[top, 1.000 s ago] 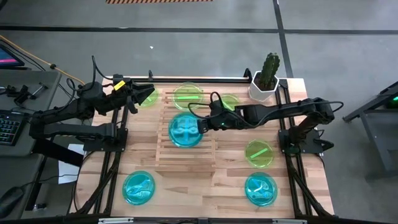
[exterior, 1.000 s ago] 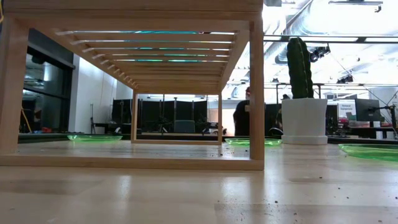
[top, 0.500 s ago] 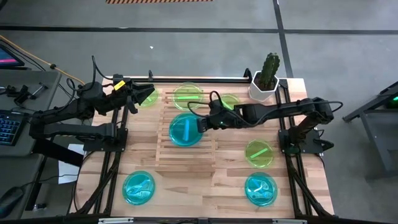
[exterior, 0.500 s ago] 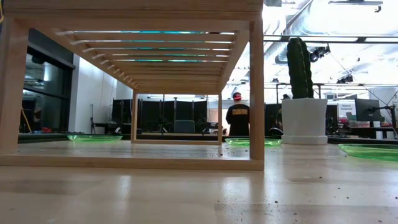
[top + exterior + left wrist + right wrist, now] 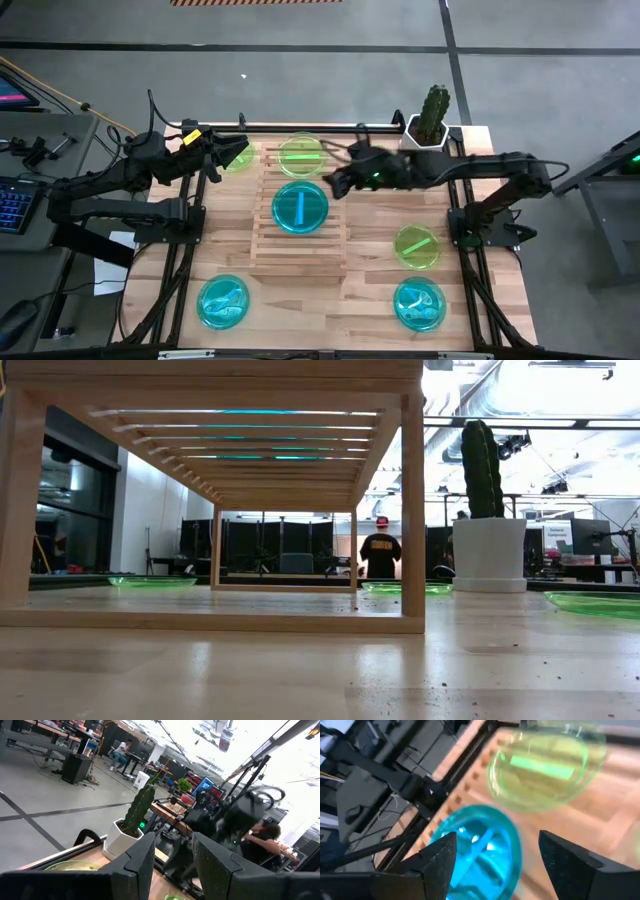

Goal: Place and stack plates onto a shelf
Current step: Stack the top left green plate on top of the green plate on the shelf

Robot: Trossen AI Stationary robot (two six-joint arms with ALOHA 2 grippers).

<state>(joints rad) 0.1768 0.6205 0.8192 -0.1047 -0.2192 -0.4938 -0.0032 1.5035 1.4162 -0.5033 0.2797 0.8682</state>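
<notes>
A cyan plate [image 5: 299,208] is seen lying flat on the slatted shelf [image 5: 300,245], with a lime plate [image 5: 301,153] behind it. The right hand [image 5: 338,184], clamped on the cyan plate's rim a second ago, is now spread empty and drawn back beside it. The left hand [image 5: 236,152] is held part-spread at the desk's [image 5: 350,295] far-left corner; people in the room are shown in the low and left wrist views.

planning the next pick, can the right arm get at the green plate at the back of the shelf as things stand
Probably yes: the right gripper, open and empty, hangs beside that green plate on the shelf, nothing between them.
</notes>
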